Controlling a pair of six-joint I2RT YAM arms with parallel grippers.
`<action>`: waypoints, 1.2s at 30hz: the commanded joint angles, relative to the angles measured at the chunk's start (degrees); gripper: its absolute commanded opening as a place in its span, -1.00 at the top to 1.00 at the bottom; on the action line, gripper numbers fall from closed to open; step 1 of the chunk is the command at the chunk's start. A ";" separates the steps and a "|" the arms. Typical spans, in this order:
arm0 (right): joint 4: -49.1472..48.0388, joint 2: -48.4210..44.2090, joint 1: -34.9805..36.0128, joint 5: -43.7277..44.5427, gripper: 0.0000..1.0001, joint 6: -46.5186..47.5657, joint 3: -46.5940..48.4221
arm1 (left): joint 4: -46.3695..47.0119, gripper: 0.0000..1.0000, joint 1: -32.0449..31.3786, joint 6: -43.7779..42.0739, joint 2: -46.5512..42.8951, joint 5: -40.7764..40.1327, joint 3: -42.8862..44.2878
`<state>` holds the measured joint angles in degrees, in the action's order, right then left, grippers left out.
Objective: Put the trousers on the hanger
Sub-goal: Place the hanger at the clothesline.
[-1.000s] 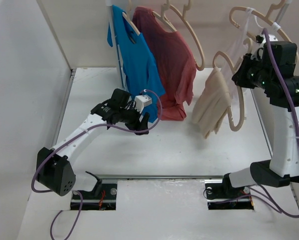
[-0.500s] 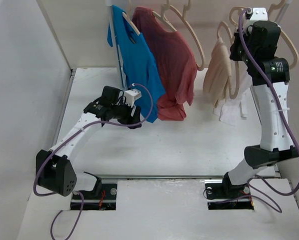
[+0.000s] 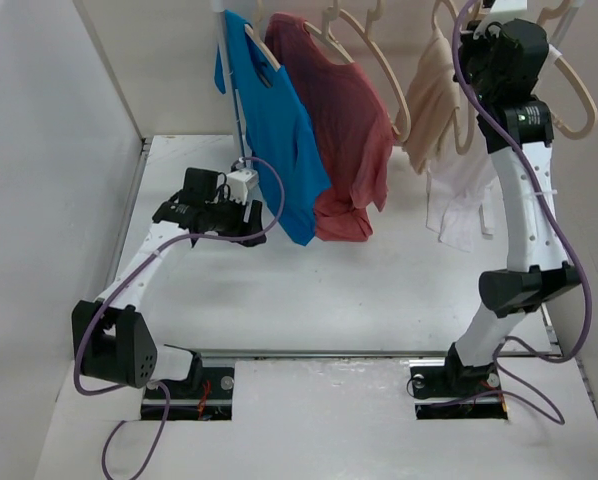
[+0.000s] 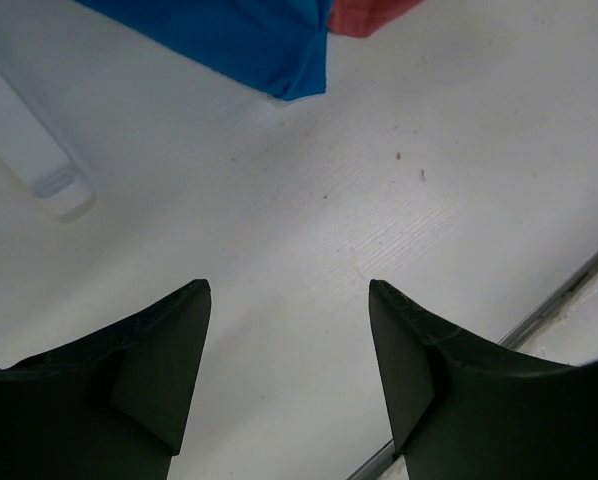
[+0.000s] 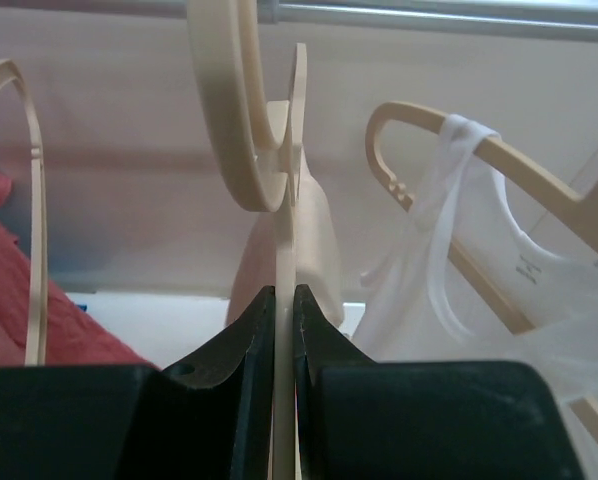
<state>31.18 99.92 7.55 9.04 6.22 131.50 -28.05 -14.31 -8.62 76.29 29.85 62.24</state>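
Right claw (image 5: 285, 300): pressed together on the thin stem of the hanger (image 5: 279, 190), raised high up by the rail (image 5: 429, 12).
Hanger: its stem stands upright between the two fingers, and its hook curls above and to the left of the claw in the right wrist view.
Trousers (image 3: 429, 100): draped over the held hanger, hanging in a folded beige bundle just beyond and below the right claw, clear of the surface (image 3: 379, 290).
White vest (image 3: 459, 195): on its own hanger just right of the right claw, hanging lower than the trousers.
Left claw (image 4: 287, 300): spread wide and holding nothing, poised low above the bare surface.
Blue T-shirt (image 3: 274, 120): its lower corner hangs just ahead of the left claw.
Dull red T-shirt (image 3: 344, 120): beyond the blue one from the left claw, between it and the trousers.
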 commanded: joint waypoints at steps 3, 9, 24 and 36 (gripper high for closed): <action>-16.40 2.64 -0.34 -1.22 1.00 0.64 5.69 | 1.77 -0.22 3.05 1.23 2.37 0.21 2.62; -16.06 8.89 -0.34 -0.69 1.00 -0.59 12.37 | 1.77 -0.22 3.93 1.77 5.53 0.21 4.65; -14.73 2.84 0.18 0.89 0.10 -6.48 -2.43 | 1.77 -0.22 4.46 1.77 4.13 0.21 3.77; -10.71 -8.15 -0.34 1.96 -0.80 -7.54 -13.55 | 2.39 -0.22 4.46 0.71 -0.26 -1.01 3.94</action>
<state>19.79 94.52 7.53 12.14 -1.21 118.78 -26.37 -10.11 -7.35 78.87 29.45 65.21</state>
